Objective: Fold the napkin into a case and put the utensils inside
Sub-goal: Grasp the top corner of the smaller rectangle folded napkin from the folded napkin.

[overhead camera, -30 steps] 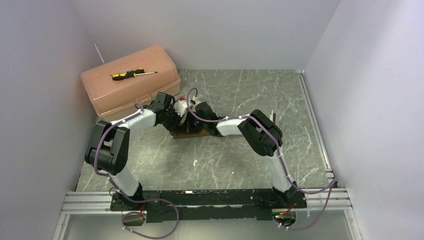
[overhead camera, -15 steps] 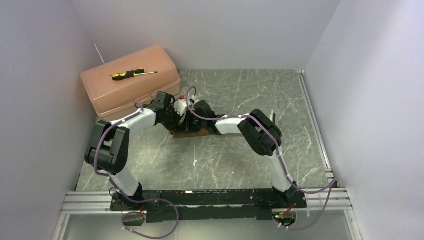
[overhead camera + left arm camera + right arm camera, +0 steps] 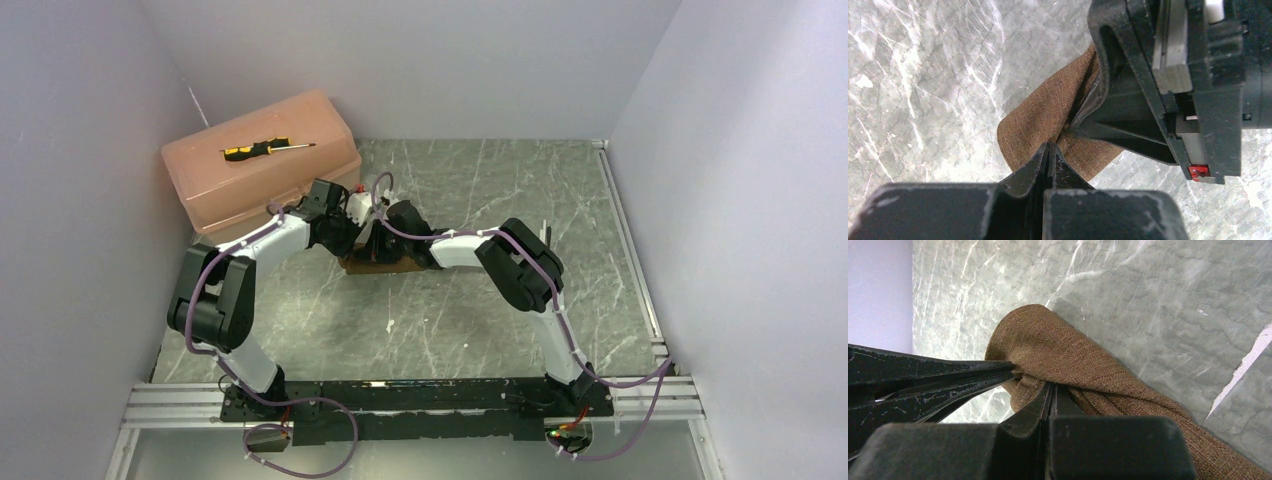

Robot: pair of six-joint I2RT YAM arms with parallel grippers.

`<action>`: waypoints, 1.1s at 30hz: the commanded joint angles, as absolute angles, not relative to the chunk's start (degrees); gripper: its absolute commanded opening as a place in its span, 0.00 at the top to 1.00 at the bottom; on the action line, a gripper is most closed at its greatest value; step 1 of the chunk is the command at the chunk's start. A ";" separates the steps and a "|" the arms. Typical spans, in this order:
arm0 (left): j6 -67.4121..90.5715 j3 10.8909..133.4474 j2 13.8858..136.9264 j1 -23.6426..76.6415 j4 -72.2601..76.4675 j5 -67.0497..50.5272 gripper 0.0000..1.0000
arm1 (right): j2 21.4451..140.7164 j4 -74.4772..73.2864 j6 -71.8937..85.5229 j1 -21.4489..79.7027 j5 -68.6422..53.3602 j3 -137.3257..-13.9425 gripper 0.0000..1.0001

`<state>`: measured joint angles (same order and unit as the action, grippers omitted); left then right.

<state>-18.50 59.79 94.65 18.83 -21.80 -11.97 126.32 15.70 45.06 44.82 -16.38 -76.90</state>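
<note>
While both arms meet over the middle of the marble table, the left gripper is pressed together on a fold of the napkin, and the right gripper pinches the same cloth just beside it; the napkin is bunched, lifted at the pinch, near the pink box

The napkin is showing as a coarse-woven, matt brown cloth. The table is presenting a smooth, faintly glossy, grey-green marble-look surface. The fingers are appearing as scuffed, matt black plastic. The box is looking like smooth, translucent pink plastic.
</note>
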 commanded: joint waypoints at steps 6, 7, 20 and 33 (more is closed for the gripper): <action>-18.86 59.34 94.97 19.03 -18.53 -15.41 0.84 | 129.19 7.10 42.01 44.06 -9.23 -74.99 1.00; -19.23 58.90 95.24 19.11 -17.99 -15.24 0.81 | 129.11 7.39 42.00 44.04 -9.44 -74.90 1.00; -20.41 58.65 97.39 19.07 -14.52 -11.63 0.97 | 129.23 7.23 42.28 44.10 -9.79 -74.94 1.00; -14.89 61.11 92.98 19.19 -22.20 -17.56 0.97 | 130.53 4.28 42.94 43.85 -9.10 -76.26 1.00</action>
<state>-16.78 60.20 96.57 18.94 -19.84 -12.45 126.50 14.74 45.08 44.82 -16.38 -77.54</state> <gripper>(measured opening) 0.035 0.009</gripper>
